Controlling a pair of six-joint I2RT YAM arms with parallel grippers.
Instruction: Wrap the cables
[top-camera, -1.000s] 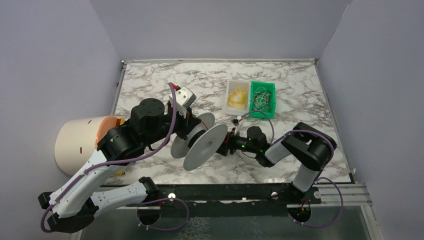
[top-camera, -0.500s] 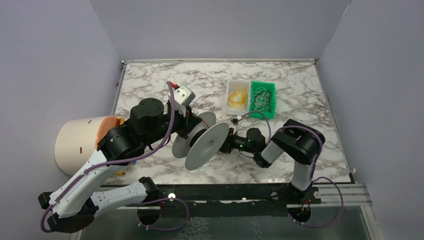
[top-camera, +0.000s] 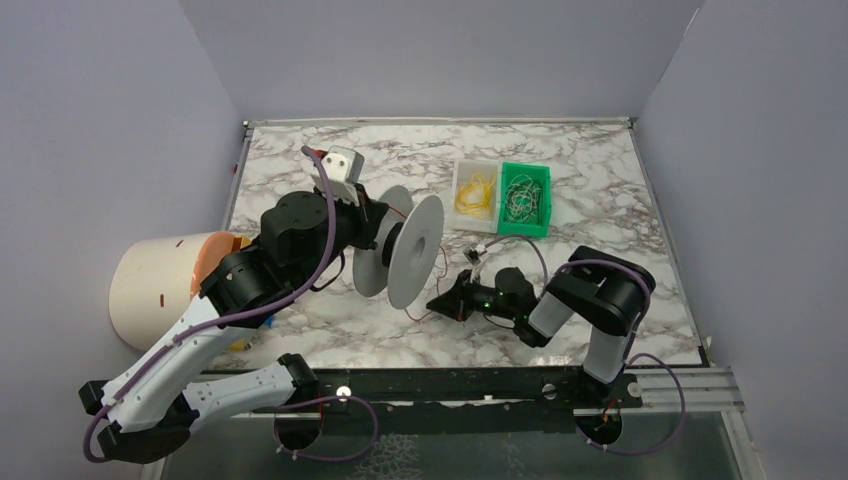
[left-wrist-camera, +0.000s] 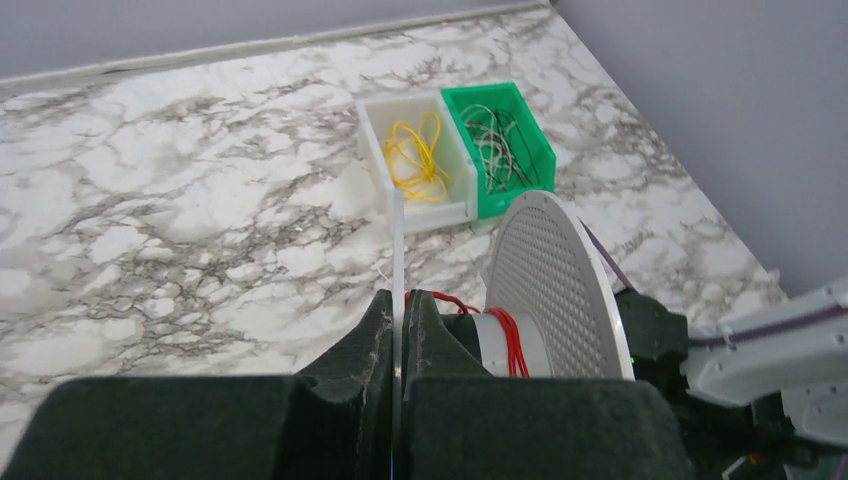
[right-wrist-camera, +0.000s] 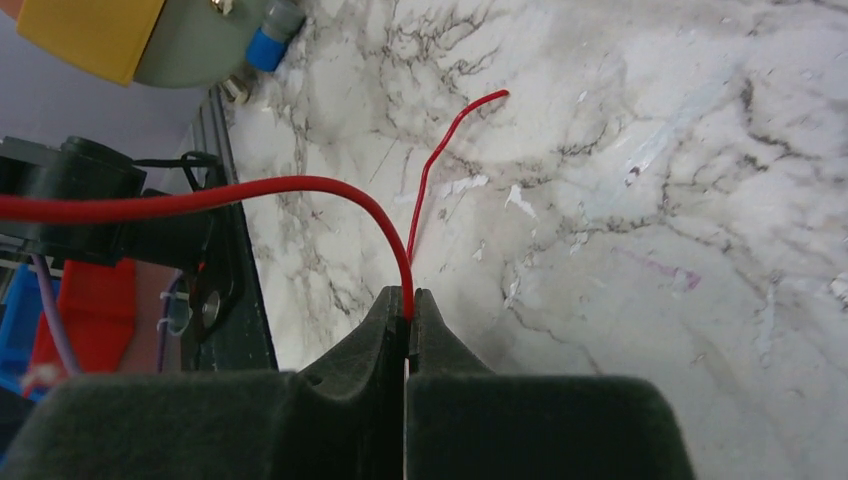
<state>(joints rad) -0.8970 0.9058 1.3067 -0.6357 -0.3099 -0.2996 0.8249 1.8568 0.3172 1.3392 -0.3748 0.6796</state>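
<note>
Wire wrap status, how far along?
Done: a few red wire turns sit on the spool hub. In hand: left gripper pinches a spool flange; right gripper is shut on the wire. Left: the slack run and free tail, not yet wound.

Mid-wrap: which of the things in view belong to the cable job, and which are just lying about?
In the job:
red wire, pinched in the right jaws
spool, its flange clamped in the left jaws

Lying about:
white bin of yellow wires
green bin of pale wires
beige tub, far left
</note>
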